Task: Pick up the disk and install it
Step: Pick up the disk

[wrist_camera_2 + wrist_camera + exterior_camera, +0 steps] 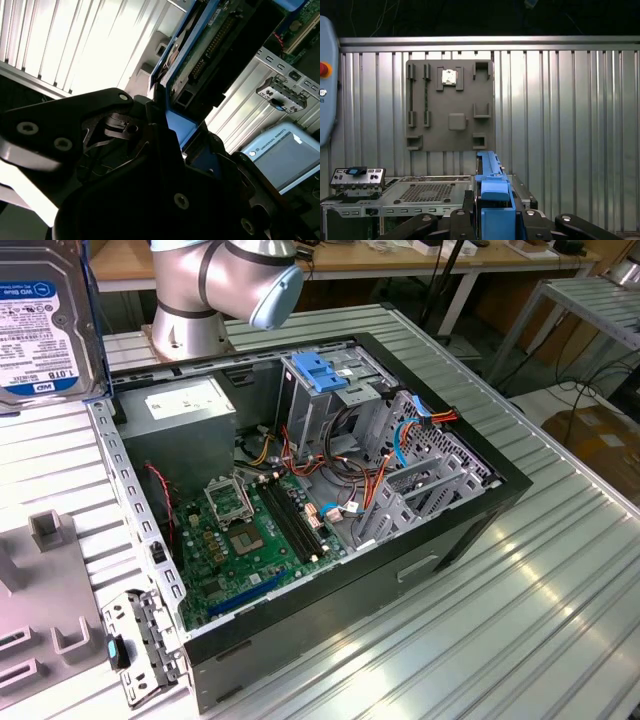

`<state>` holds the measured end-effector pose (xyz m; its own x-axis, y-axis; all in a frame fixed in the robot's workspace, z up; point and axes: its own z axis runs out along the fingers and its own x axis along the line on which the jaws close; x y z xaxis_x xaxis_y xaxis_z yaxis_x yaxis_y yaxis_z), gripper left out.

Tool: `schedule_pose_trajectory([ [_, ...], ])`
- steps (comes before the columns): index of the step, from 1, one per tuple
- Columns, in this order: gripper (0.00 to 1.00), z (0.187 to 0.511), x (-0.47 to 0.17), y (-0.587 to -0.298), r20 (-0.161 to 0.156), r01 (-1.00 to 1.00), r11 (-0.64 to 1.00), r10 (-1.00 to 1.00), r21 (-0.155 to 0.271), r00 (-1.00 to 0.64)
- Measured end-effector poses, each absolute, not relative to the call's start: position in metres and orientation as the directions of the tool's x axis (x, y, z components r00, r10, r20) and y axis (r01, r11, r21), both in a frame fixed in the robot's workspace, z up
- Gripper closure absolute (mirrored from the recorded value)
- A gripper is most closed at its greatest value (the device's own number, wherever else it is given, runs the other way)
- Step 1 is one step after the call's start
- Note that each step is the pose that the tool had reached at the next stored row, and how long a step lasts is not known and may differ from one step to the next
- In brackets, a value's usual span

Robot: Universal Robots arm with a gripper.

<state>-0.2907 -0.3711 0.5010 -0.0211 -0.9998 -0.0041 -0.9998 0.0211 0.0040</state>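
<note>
- I have the claw [493,220] closed on the disk [490,182]. In the first wrist view its black fingers [468,210] sit on either side of the disk's blue rail, which stands edge-on and rises from between them.
- In the second wrist view the disk [220,45] runs away from the claw [182,132]. Its green circuit-board face is showing, and its near end is tucked between the fingers, with blue rail along the edge.
- In the exterior view the disk [45,320] is high at the exterior view's left. It is upright, with its white-and-blue label towards the camera. As far as I can tell it is off the table [560,570], and it is close to the case [440,530].
- The case lies open on its side on the ribbed table. Inside, the cage [345,415] carries a blue bracket [318,372] on top. The power supply [185,410] is near it, on the exterior view's left, and the motherboard [250,530] lies flat on the case floor.
- The arm [225,280] stands behind the case.
- In the first wrist view a grey fixture plate [450,105] lies flat on the table beyond the disk. A corner of the case [420,192] sits just beside the claw.
- In the second wrist view I can see the pendant [280,155] past the claw, and part of the case's rear panel [282,95] near it.
</note>
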Motion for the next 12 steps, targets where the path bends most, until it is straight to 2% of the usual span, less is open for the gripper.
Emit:
schedule_pose_trajectory([
  [12, 0.63, 0.501, -0.2809, -0.3711, -0.004, -1.0, 0.021, -1.0, 0.004, -0.021],
])
